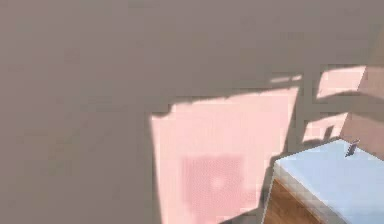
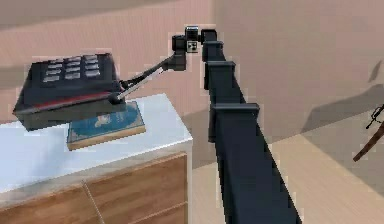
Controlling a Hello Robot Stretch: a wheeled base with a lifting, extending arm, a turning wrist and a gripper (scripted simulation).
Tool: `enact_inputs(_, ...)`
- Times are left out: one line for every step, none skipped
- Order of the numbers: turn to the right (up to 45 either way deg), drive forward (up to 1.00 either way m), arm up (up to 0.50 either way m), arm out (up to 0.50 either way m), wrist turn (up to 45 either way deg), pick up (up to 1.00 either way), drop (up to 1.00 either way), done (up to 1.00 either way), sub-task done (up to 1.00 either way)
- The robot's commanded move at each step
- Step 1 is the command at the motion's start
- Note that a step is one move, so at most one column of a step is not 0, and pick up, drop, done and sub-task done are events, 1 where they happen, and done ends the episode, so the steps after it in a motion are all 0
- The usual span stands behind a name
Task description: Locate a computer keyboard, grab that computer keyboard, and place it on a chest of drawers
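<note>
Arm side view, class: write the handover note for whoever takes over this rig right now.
Gripper: holds the dark slab keyboard with grey keys.
Keyboard: tilted, over a blue book on the white-topped wooden chest of drawers.
Done: keyboard found, now at the chest.
Left: probably set it down on the chest, then withdraw.

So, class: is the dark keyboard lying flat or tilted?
Tilted: the keyboard slants above a blue book, its keyed face angled toward the camera, at the end effector. Whether it touches the book cannot be told.
</note>
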Motion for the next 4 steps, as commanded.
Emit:
enact_inputs(0.0,0.00,-0.26,0.00,0.0,0.00,0.00,0.00,0.00)
enact_inputs(0.0,0.00,0.00,0.00,0.0,0.00,1.00,0.00,0.00)
enact_inputs(0.0,0.00,0.00,-0.10,0.0,0.00,0.00,0.00,0.00)
enact_inputs(0.0,0.00,0.00,0.00,0.0,0.00,0.00,1.00,0.00)
